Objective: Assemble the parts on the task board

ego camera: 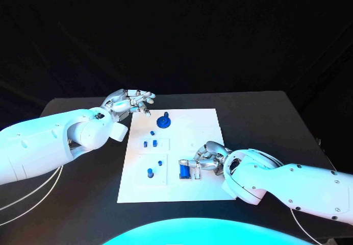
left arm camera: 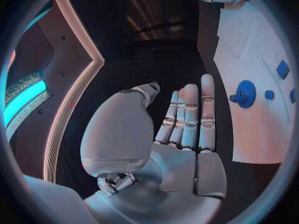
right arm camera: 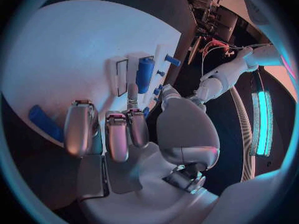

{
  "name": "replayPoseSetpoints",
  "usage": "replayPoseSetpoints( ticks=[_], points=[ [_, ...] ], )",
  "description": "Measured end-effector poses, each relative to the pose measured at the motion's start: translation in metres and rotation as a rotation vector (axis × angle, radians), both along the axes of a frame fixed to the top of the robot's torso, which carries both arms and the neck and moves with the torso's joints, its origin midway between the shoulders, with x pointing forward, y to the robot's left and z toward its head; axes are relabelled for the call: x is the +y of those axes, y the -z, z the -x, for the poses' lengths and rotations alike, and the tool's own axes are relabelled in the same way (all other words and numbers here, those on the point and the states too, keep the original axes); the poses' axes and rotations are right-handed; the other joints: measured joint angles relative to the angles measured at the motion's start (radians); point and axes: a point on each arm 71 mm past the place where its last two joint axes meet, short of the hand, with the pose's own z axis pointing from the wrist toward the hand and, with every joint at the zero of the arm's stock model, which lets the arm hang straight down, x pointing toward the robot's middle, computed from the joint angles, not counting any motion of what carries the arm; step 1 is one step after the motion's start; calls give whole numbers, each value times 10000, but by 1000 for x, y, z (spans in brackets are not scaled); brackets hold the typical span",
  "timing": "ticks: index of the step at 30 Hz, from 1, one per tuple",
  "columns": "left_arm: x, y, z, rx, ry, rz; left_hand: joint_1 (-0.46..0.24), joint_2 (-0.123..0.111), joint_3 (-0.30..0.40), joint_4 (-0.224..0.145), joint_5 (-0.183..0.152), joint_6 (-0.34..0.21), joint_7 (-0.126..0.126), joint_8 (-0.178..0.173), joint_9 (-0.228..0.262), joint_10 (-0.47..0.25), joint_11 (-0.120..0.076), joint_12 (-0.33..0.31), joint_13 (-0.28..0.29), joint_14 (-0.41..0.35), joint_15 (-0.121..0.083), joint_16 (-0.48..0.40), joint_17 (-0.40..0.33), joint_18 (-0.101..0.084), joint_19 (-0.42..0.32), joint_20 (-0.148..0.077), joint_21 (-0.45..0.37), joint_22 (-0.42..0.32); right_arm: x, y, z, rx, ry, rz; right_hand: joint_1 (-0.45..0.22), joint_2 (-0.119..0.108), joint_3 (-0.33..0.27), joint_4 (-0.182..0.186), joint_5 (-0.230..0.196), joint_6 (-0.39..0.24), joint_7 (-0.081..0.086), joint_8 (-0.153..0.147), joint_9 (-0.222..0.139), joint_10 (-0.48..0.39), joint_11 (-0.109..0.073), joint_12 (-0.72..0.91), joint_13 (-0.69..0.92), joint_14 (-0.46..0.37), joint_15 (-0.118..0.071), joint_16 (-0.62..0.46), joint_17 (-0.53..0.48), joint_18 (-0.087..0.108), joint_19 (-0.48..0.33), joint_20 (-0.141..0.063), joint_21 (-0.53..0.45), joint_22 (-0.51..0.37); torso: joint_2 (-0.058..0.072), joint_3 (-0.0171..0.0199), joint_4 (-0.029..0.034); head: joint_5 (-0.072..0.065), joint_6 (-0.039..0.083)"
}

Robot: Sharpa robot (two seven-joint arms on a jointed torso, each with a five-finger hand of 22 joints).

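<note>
Left hand (ego camera: 131, 103) raised off the task board (ego camera: 198, 191) at its 11 o'clock corner, fingers spread and empty, right hand (ego camera: 204, 161) at 4 o'clock, fingers curled down near a blue part (ego camera: 184, 171), not gripping it

Inspection for markings: no legible text, label, brand, number or sign is found. The task board (ego camera: 198, 127) carries no readable print on its white face, and the blue parts (ego camera: 165, 121) bear no readable characters. The casings of both arms and the bench (ego camera: 257, 112) surface show no readable lettering either.
</note>
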Motion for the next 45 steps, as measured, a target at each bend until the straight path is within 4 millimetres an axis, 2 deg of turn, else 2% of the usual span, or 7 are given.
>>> replayPoseSetpoints(
  ticks=[5,15,19,21,30,35,45],
  points=[
    [0,0,0,0,-4,-2,0,0,0,0,0,0,0,0,0,0,0,0,-1,0,0,0,0,1,0,0,0,0,-4,-2,1,-185,-63,72,694,362,-38,-37,0,-86,8,0,-8,0,0,-49,0,0,0,-1,0,0,0,0,-145,0,-1,0,1,7,0],
    [2,0,0,0,-24,-13,0,0,-71,15,0,0,0,0,1,-74,2,38,8,-36,36,0,-1,1,37,37,0,-25,-22,-13,11,-539,-227,-67,2759,331,203,-128,-1,-176,-8,-8,-157,0,0,-49,-1,0,0,-2,-2,0,0,0,-155,8,-5,2,-8,30,8],
    [1,0,0,-1,-18,-10,0,0,-71,15,0,0,0,0,1,-74,2,38,8,-36,36,0,-2,0,36,36,0,-25,-37,-19,11,-809,-135,-241,3476,346,556,-131,-1,-298,49,-216,-310,28,33,-115,11,0,0,-100,-2,0,0,0,-499,8,-8,4,-11,14,15],
    [1,0,1,-1,-9,-6,0,0,-71,15,0,0,0,0,1,-74,2,38,7,-36,36,0,-2,0,36,36,0,-24,-48,-24,11,-1000,9,-384,3792,295,693,-128,-1,-474,145,-402,-422,0,147,-165,14,37,46,-100,-2,1,0,0,-628,7,-8,3,-11,1,23],
    [0,-1,2,-6,31,14,0,0,-70,15,0,-37,-37,0,1,-73,1,37,6,-35,35,0,6,0,36,36,-42,-24,-95,-40,14,-1630,936,-558,3862,274,728,-110,-1,-536,207,-488,-499,-37,184,-268,21,17,91,-139,-3,-1,-1,75,-702,6,-9,4,-17,-79,42],
    [-1,-2,3,-14,74,38,0,0,-70,15,0,-37,-37,0,1,-73,1,37,6,-35,35,0,6,0,36,36,-42,-28,-116,-39,12,-1815,1309,-124,3775,107,677,-59,-2,-534,210,-544,-537,-89,236,-347,18,-6,114,-138,-3,0,0,75,-702,6,-8,1,-34,-141,42],
    [-1,-2,4,-23,92,50,0,0,-70,15,0,-37,-37,0,1,-73,1,37,4,-35,35,0,5,0,36,36,-42,-34,-123,-23,17,-1780,1088,997,3061,9,502,-25,-2,-329,200,-544,-576,-89,235,-385,13,18,164,-138,-4,-1,-1,74,-651,4,6,12,-2,-204,26]
  ],
)
